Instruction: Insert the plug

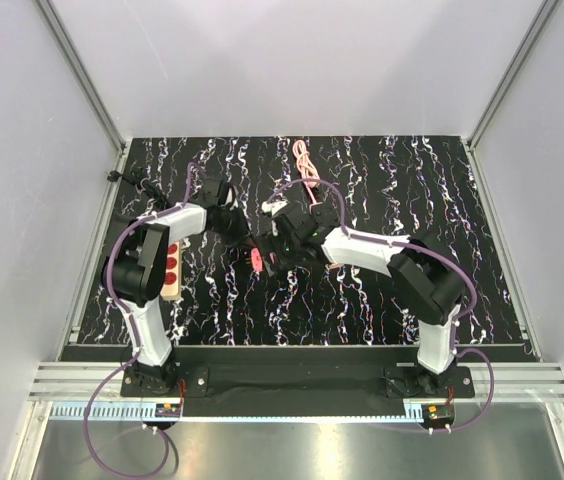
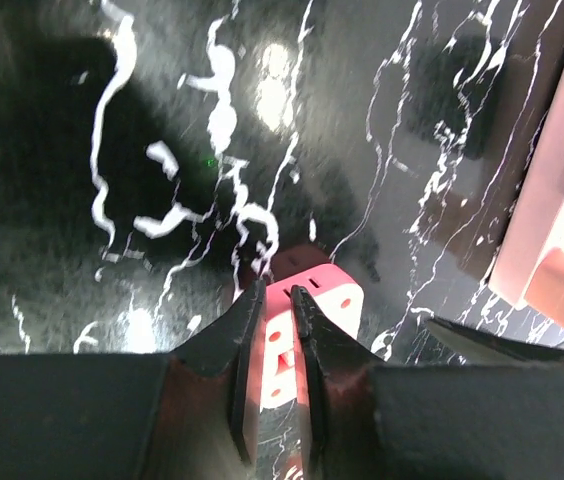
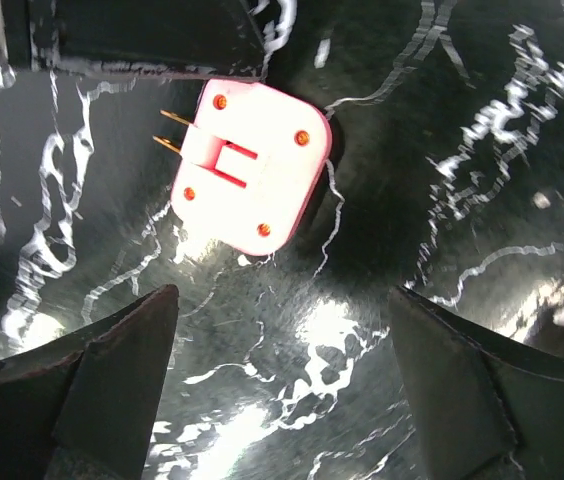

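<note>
Pinching with my left gripper (image 2: 278,292), I have the jaws almost together. The plug (image 3: 252,165) fills the slim gap at their tips, so I judge it clamped by one edge, with its body sticking out past the tips and to their right. Its long axis runs crosswise ahead of my right gripper (image 3: 282,297). The prongs (image 3: 170,130) point to that gripper's left, and the broad screwed face is turned toward it. The left arm is the one on the plug. My right gripper is spread wide and grips nothing. The plug sits just beyond its fingertips, roughly centred between them and touching neither.
</note>
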`<state>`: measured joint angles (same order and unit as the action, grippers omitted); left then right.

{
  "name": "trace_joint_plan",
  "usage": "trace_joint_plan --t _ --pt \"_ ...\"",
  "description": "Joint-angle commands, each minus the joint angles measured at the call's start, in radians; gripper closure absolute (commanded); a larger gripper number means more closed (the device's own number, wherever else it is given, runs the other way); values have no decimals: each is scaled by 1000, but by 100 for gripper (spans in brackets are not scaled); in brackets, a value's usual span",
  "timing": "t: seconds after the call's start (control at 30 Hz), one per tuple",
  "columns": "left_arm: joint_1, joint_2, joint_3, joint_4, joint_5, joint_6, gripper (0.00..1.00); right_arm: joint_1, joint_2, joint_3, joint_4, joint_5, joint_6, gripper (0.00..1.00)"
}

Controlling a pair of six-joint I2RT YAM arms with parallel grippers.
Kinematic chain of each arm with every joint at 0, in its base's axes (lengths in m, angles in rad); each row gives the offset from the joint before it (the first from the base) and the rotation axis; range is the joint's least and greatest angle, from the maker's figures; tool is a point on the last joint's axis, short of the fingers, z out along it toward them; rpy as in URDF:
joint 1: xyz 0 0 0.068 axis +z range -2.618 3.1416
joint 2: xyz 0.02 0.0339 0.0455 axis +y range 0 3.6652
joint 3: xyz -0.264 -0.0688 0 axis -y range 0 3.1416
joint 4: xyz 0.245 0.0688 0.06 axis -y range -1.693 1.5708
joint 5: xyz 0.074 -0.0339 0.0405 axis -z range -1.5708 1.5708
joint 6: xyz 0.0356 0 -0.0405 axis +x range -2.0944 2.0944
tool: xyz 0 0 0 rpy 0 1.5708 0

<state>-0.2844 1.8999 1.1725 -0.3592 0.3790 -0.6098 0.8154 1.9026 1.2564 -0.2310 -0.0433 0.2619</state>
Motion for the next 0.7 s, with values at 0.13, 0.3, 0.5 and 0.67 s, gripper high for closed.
trace_joint_plan --t 0.13,0.3,0.5,0.67 --pt "-2 -65 -94 -26 -64 5 82 45 78 63 -13 39 -187 7" --pt "-2 -90 -138 -27 -89 -11 84 79 78 49 18 34 -154 7" --pt "-4 -114 -171 -26 -94 -11 85 116 118 44 21 101 -184 10" --pt "-4 -131 -175 -26 -88 -21 86 129 119 34 24 178 -210 17"
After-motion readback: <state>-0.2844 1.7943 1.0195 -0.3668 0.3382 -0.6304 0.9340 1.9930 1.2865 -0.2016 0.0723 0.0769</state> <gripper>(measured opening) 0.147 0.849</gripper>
